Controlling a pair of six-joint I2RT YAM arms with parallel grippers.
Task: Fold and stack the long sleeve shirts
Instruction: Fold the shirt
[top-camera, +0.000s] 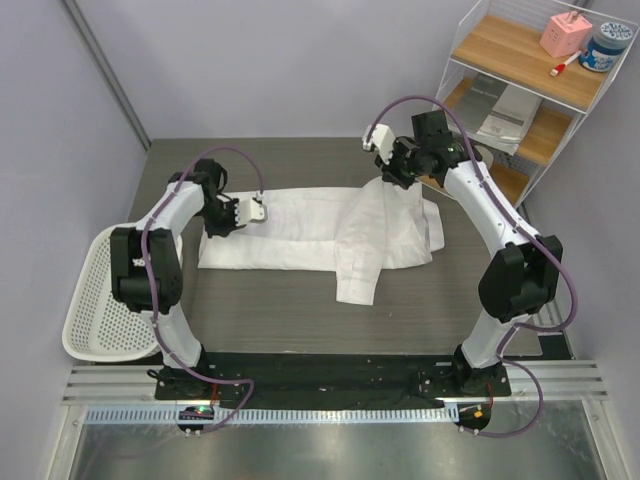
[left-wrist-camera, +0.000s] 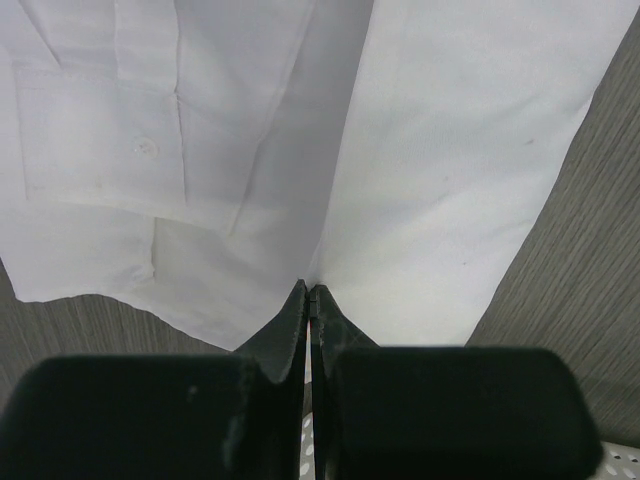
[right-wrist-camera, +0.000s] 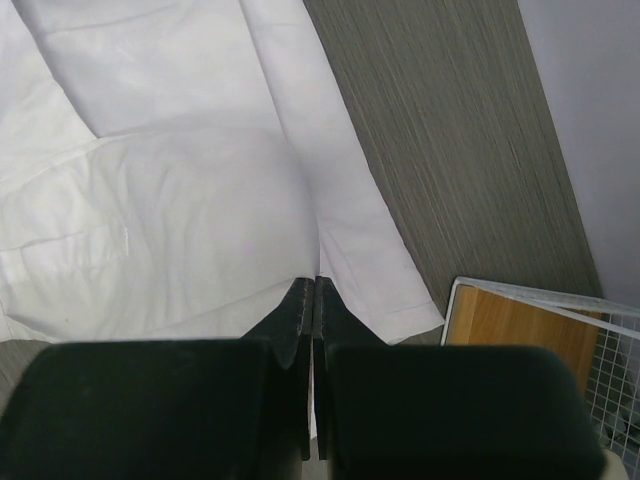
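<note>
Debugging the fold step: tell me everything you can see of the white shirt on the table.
The white shirt is thin, soft, creased cloth lying mostly flat across the grey table, long side running left to right. A sleeve is folded over its right half, the cuff pointing toward the arm bases. A small button shows near the left end. The left gripper is shut on its left edge, the right gripper on its lifted back edge, right of the middle.

White perforated basket (top-camera: 90, 300) at table's (top-camera: 270, 310) left edge; wire shelf (top-camera: 505, 45) far right holds pink box (top-camera: 565, 33), jar (top-camera: 607, 47).
</note>
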